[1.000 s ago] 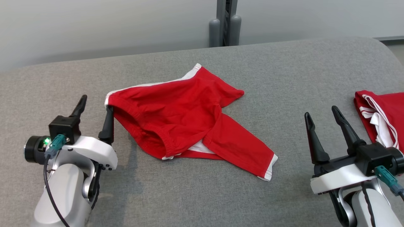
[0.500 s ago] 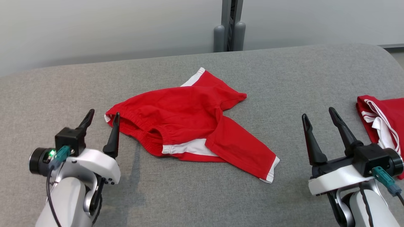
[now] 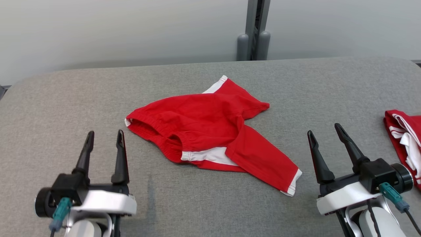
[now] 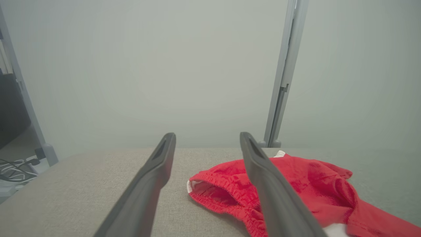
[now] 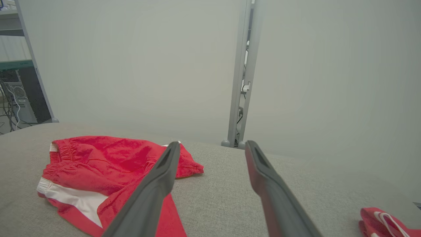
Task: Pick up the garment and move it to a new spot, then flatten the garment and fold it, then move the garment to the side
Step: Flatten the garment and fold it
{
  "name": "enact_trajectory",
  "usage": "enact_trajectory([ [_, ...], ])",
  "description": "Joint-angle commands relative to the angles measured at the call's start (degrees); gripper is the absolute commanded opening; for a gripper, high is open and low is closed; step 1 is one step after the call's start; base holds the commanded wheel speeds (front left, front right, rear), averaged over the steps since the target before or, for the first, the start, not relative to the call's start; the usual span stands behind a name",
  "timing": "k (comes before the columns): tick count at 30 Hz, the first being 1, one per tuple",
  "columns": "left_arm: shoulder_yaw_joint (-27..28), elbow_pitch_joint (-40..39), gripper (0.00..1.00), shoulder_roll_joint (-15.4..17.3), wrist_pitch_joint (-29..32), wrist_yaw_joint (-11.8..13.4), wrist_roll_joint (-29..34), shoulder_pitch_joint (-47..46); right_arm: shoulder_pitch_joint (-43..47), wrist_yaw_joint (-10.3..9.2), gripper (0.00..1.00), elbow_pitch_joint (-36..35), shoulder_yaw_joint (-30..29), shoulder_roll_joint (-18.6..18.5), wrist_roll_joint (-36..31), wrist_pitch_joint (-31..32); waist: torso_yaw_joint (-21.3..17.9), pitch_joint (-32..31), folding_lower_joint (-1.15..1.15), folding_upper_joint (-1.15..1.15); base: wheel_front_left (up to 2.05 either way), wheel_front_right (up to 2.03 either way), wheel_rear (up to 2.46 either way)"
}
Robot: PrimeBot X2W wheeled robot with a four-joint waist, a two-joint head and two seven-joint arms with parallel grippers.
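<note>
My left gripper (image 3: pixel 105 132) and right gripper (image 3: pixel 323 129) both hover spread wide, either side of the crumpled red garment (image 3: pixel 204 121) on the grey bench (image 3: pixel 197 204).

- grey fabric-covered surface (image 3: pixel 197 210) is seen across the head view, rounded at its far corners
- second red piece (image 3: pixel 403 144) with white trim is bunched at the surface's right edge; it is also caught low right in the right wrist view
- grey upright post (image 3: pixel 256 26) is set behind the far edge, flanked at its base by two rounded grey caps (image 3: pixel 242 46)
- plain pale wall (image 3: pixel 115 29) is seen behind
- cables (image 4: pixel 13 171) are left on the floor, far left of the left wrist view
- dark cabinet (image 5: pixel 24 95) with wiring is seen far left in the right wrist view
</note>
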Motion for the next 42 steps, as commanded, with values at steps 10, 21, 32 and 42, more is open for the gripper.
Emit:
enact_trajectory([
  [10,1.69,-3.05,1.0,-2.46,-0.17,-2.24,2.42,3.76,-0.63,0.0,1.0,0.87,1.85,-0.04,-0.5,-0.04,2.26,-0.57,0.0,0.0,0.0,0.0,0.0],
  [21,-1.63,0.9,1.0,-2.85,-0.18,-4.56,2.9,1.37,-8.25,0.0,1.0,13.93,15.88,-0.32,-2.17,2.49,5.8,2.11,0.0,0.0,0.0,0.0,0.0],
  [32,-4.36,2.34,1.0,-2.88,-0.18,-4.59,1.18,0.45,-14.98,0.0,1.0,26.64,18.2,-0.2,-5.79,3.78,11.14,3.82,0.0,0.0,0.0,0.0,0.0],
  [42,-5.19,2.42,1.0,-2.89,-0.18,-3.46,-0.05,0.68,-16.26,0.0,0.26,33.52,14.24,1.31,-6.57,4.1,12.76,3.94,0.0,0.0,0.0,0.0,0.0],
])
